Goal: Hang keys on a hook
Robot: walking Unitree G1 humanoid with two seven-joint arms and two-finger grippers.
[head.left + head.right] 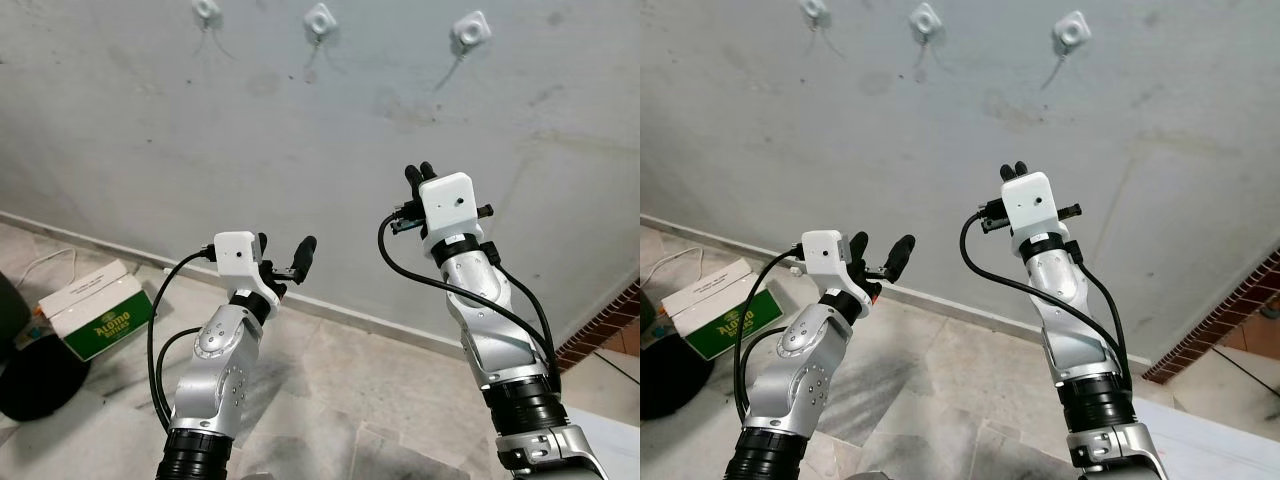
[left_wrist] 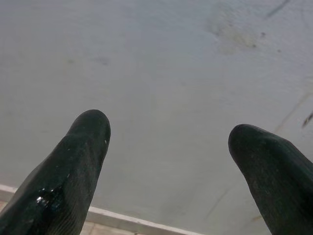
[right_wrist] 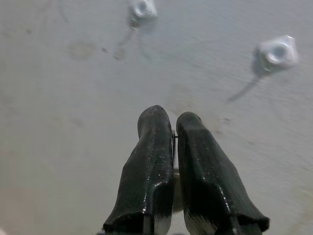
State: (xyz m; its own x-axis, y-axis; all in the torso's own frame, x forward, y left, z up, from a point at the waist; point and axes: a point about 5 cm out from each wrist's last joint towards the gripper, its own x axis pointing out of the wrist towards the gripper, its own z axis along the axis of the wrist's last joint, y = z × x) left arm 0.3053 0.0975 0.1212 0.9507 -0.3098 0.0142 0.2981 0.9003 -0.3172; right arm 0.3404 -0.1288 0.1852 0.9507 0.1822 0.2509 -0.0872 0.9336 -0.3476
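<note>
Three white hooks are fixed high on the grey wall: the left hook (image 1: 206, 10), the middle hook (image 1: 319, 20) and the right hook (image 1: 471, 30). My right gripper (image 1: 418, 172) is raised toward the wall, below and between the middle and right hooks. It is shut, and in the right wrist view a thin sliver of metal, the keys (image 3: 173, 142), shows between its fingers (image 3: 151, 161); the rest is hidden. My left gripper (image 1: 285, 245) is held lower and to the left, open and empty, facing bare wall (image 2: 166, 73).
A green and white box (image 1: 95, 310) sits on the tiled floor at the left, beside a black round object (image 1: 35, 375). A pale skirting (image 1: 350, 315) runs along the wall's foot. Red brick (image 1: 610, 320) edges the right side.
</note>
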